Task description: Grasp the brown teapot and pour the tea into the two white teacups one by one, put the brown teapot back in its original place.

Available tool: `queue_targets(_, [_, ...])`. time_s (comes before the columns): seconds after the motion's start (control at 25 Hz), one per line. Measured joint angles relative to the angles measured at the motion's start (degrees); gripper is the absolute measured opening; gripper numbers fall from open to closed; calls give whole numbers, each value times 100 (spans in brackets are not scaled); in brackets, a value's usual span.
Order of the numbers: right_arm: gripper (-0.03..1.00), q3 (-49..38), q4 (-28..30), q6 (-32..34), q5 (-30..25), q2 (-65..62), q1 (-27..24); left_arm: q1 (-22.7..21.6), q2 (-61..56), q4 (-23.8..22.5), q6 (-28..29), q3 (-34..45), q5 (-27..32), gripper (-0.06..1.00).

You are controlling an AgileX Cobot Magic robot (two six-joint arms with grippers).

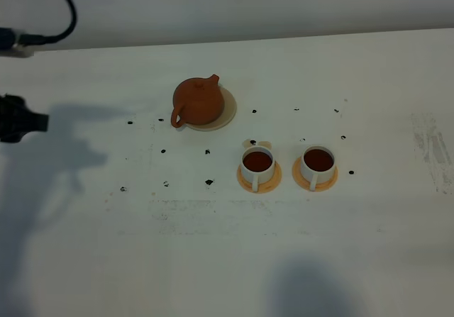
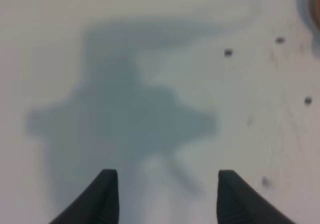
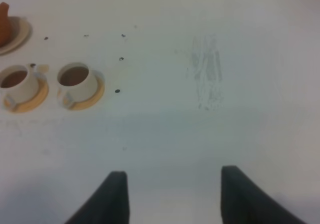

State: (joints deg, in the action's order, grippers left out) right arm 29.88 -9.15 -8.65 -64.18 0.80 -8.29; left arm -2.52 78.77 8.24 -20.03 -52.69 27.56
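Your left gripper hangs over bare table at the overhead view's 9 o'clock edge, jaws wide, holding nothing. Your right gripper is also spread and empty, off the overhead frame. The round clay teapot sits upright on its cream saucer at about 11 o'clock. Just past centre toward 3 o'clock, two white cups on orange saucers hold dark tea. Smooth white surface lies open around them, dotted with small black specks.
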Motion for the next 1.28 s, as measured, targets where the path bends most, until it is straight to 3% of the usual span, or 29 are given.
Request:
queue_targets(0.24, [42, 0, 0, 0, 0, 0, 0, -299, -1230, 0, 178, 511, 770, 43])
queue_targets(0.48, [42, 0, 0, 0, 0, 0, 0, -398, -2546, 0, 323, 1224, 1117, 43])
queue_targets(0.88, [42, 0, 0, 0, 0, 0, 0, -398, -4510, 119, 986, 1531, 2719, 43])
queue_targets(1.28, [42, 0, 0, 0, 0, 0, 0, -398, -6009, 195, 1190, 1955, 3087, 43])
